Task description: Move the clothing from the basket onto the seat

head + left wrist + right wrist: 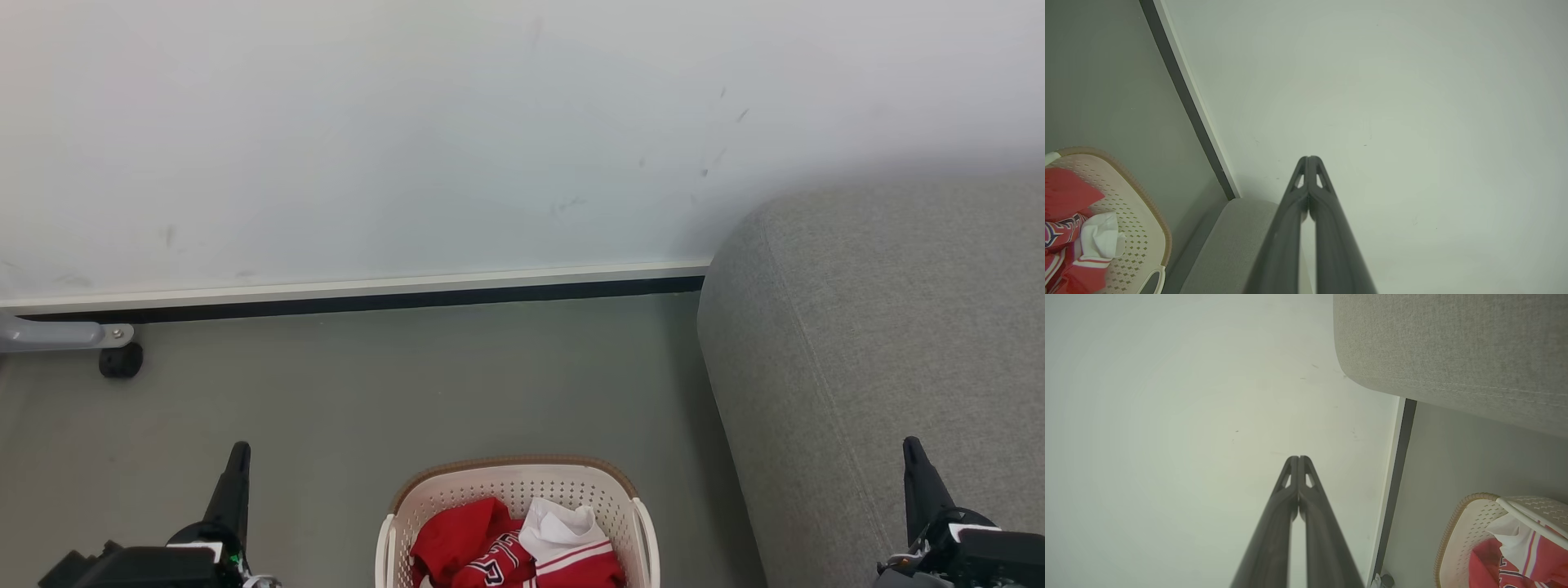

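Observation:
The cream basket [457,490] with a brown rim stands on the floor at the bottom centre of the head view. Red clothing [465,539] with white trim and white lining lies crumpled inside it, also seen as the clothing [1069,232] and the clothing [1515,563] in the wrist views. The grey seat [882,351] rises to the basket's right. My left gripper [239,451] is shut and empty, left of the basket above the floor. My right gripper [912,445] is shut and empty, over the seat. Each wrist view shows its fingertips pressed together, gripper [1309,158] and gripper [1298,458].
A white wall [408,139] with a pale skirting and dark strip runs behind the grey floor [408,384]. A grey metal leg with a black castor [121,359] sits at the far left by the wall.

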